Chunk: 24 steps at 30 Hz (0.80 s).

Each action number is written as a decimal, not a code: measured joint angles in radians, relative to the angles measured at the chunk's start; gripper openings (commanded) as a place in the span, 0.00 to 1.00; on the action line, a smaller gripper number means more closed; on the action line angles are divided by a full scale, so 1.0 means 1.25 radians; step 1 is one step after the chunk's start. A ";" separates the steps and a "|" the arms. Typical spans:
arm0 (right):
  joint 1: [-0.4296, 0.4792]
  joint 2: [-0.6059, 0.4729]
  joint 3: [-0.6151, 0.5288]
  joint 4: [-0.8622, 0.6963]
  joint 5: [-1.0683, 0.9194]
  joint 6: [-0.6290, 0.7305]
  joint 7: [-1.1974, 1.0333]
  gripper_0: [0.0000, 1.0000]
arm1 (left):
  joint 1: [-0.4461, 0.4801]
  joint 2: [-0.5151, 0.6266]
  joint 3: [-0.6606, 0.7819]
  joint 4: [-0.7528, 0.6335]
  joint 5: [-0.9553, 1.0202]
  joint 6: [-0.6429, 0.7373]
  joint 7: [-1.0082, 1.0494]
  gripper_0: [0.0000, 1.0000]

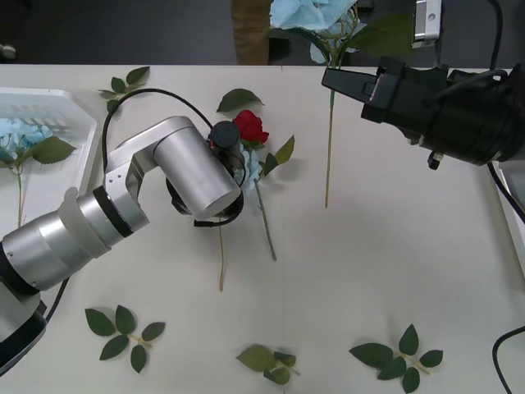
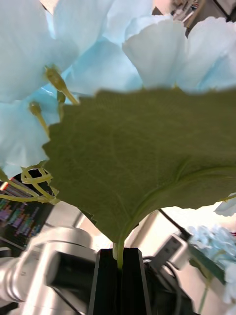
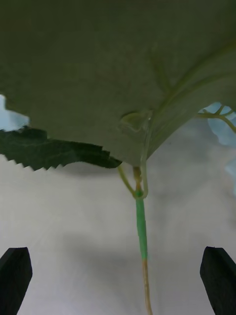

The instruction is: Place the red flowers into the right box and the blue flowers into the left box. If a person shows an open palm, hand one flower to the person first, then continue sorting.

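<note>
My right gripper (image 1: pixel 331 82) hangs above the table's far right, shut on the stem of a blue flower (image 1: pixel 310 15) whose stem dangles clear of the table. In the right wrist view its fingers (image 2: pixel 105 280) clamp that stem under a broad leaf (image 2: pixel 132 157). My left gripper (image 1: pixel 233 164) is low over mid-table, open, straddling a second blue flower's stem (image 3: pixel 141 236) (image 1: pixel 221 264). A red flower (image 1: pixel 250 127) lies just beside it. The left box (image 1: pixel 57 105) holds another blue flower (image 1: pixel 15 138). The right box (image 1: pixel 510 215) shows its rim at the right edge.
Loose green leaf sprigs lie at the front left (image 1: pixel 123 330), front middle (image 1: pixel 267 361), front right (image 1: pixel 398 357) and far left (image 1: pixel 123 82). A black cable (image 1: pixel 502 361) curls at the front right corner.
</note>
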 measured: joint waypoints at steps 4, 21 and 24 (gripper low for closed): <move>0.001 0.007 0.000 0.000 -0.009 0.000 0.000 0.00 | 0.000 -0.003 -0.037 0.046 -0.011 -0.050 0.000 1.00; 0.015 0.014 -0.001 0.000 -0.013 0.000 0.000 0.00 | 0.000 -0.003 -0.049 0.061 -0.016 -0.063 0.000 1.00; 0.015 0.014 -0.001 0.000 -0.013 0.000 0.000 0.00 | 0.000 0.004 -0.049 0.024 -0.002 -0.042 0.000 1.00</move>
